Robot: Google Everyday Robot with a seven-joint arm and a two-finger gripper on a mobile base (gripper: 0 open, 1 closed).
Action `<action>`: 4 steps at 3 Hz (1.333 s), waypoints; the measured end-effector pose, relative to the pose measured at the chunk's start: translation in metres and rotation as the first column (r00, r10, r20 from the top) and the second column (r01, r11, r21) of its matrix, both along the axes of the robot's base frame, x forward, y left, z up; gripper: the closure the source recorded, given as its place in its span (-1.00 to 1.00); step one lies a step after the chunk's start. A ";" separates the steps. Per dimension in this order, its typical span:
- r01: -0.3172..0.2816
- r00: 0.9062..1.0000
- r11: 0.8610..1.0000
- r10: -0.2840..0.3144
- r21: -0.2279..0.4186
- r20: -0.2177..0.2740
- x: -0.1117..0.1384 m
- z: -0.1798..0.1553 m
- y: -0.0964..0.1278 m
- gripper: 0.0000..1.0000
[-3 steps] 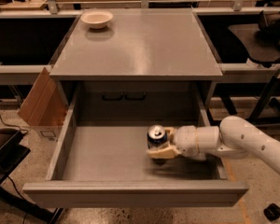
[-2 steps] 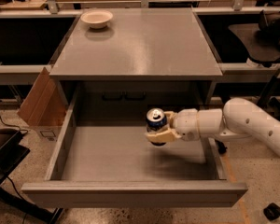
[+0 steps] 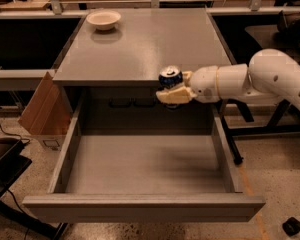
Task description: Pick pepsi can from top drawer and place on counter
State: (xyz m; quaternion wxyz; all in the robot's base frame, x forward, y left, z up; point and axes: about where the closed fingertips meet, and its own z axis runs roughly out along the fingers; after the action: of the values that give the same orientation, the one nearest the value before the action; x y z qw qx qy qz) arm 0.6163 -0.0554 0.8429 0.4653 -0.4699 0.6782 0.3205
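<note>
My gripper comes in from the right on a white arm and is shut on the pepsi can, a dark blue can with a silver top. It holds the can upright in the air, just at the front edge of the counter and above the back of the top drawer. The drawer is pulled fully open and its grey floor is bare. The can's lower part is hidden behind the cream fingers.
A shallow cream bowl sits at the counter's back left corner. A brown cardboard box leans against the cabinet's left side. Dark benches and table legs stand to the right and behind.
The gripper has lifted the can out of the drawer, up and back, from the drawer floor to the height of the counter's front edge.
</note>
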 end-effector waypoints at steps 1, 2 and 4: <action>0.110 0.994 0.992 -0.109 0.055 -0.020 0.059 0.040 -0.005 1.00; 0.219 0.976 0.968 -0.218 0.122 -0.019 0.116 0.070 -0.008 1.00; 0.252 0.952 0.936 -0.285 0.246 0.110 0.198 0.084 -0.006 1.00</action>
State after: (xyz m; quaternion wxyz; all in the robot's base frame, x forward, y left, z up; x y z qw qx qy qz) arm 0.8141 -0.0618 0.9269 0.6035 -0.3376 0.6593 0.2953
